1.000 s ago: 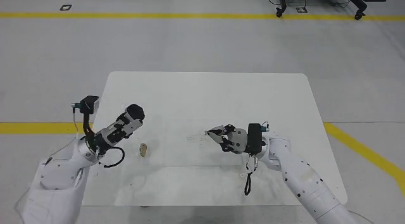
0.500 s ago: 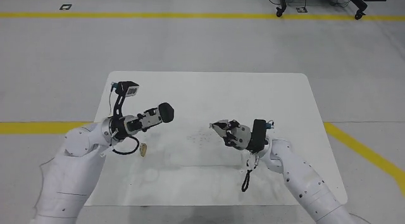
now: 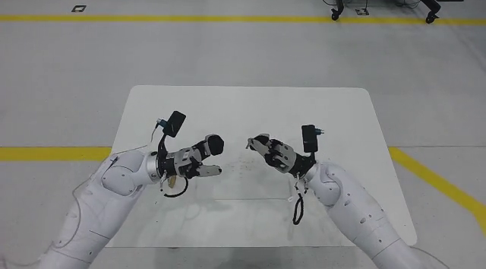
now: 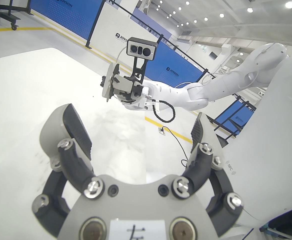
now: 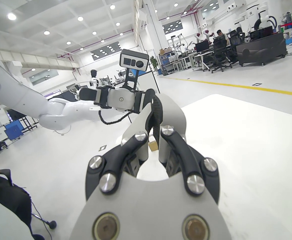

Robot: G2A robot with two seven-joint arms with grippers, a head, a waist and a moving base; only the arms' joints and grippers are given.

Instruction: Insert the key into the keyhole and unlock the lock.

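Beneath the left tool's wrist, a small tan box-shaped lock (image 5: pixel 153 146) lies on the white worktop (image 3: pixel 319 109). The left tool (image 3: pixel 214 158) hovers released, fingers wide, facing the right tool (image 3: pixel 256 145), which is clenched a little apart from it. What looks like a key sits between its pads.

Narrow gap between left gripper (image 3: pixel 216 157), jaws spread wide, and right gripper (image 3: pixel 254 146), jaws pressed together, tips facing. Beyond left gripper: bare worktop (image 3: pixel 250 106) out to far edge, wide passage. Behind left gripper: left forearm (image 3: pixel 178 164) hangs over lock (image 5: pixel 153 146), barring approach from above.
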